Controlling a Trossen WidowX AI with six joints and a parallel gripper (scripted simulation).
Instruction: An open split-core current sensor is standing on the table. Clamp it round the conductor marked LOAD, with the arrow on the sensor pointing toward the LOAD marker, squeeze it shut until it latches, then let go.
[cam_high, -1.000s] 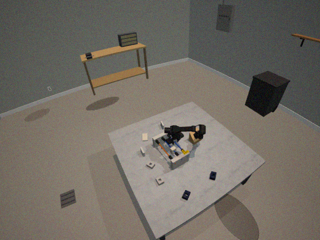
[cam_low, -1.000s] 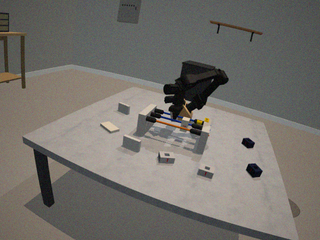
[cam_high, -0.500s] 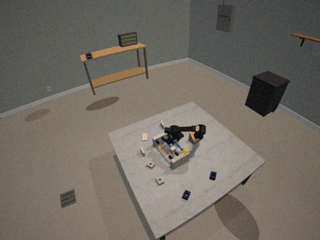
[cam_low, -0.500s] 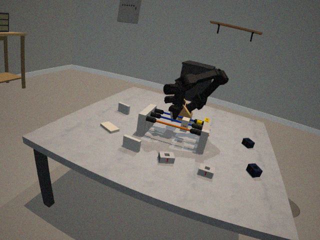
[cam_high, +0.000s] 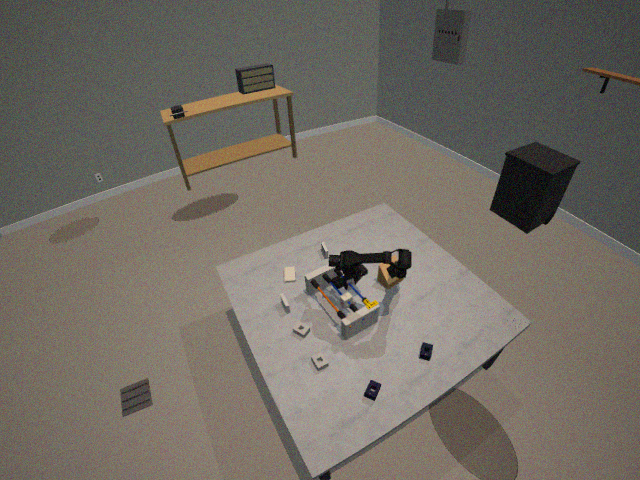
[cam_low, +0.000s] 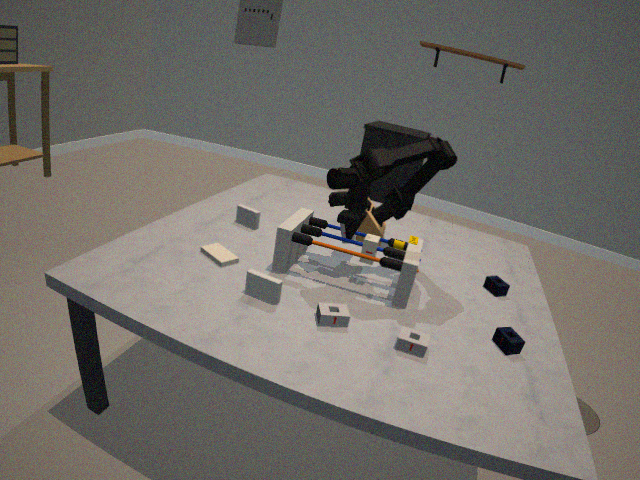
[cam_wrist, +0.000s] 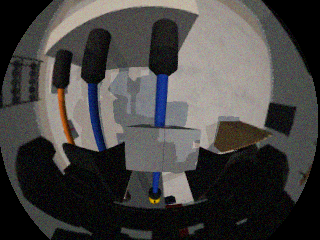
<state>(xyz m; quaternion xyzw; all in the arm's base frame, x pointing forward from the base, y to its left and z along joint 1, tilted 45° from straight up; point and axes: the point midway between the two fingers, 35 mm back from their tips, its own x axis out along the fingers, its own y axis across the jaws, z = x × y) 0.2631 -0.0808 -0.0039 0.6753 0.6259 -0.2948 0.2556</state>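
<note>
The sensor (cam_wrist: 145, 150) is a pale grey block around the outer blue conductor (cam_wrist: 161, 100) (cam_high: 356, 290). Its two halves meet at a thin seam and look closed. Its arrow is not visible. My gripper (cam_wrist: 159, 139) is shut on it, one dark finger on each side; the arm mostly hides it in the top and exterior views. The yellow LOAD marker (cam_high: 370, 303) (cam_low: 413, 240) stands on the rack's near end wall (cam_high: 360, 325) (cam_low: 406, 284), beside the same conductor's yellow band (cam_low: 398, 244) (cam_wrist: 154, 199). Whether the latch is caught cannot be told.
A white block (cam_high: 345, 297) (cam_low: 370, 245) sits on the middle blue conductor; an orange conductor (cam_high: 326, 298) (cam_low: 341, 251) runs beyond. A wooden wedge (cam_high: 385, 276) (cam_wrist: 240, 136) stands beside the rack. Grey blocks (cam_low: 332, 316) (cam_low: 412, 345), dark blocks (cam_low: 496, 285) (cam_low: 508, 340) and pale plates (cam_low: 219, 254) lie around.
</note>
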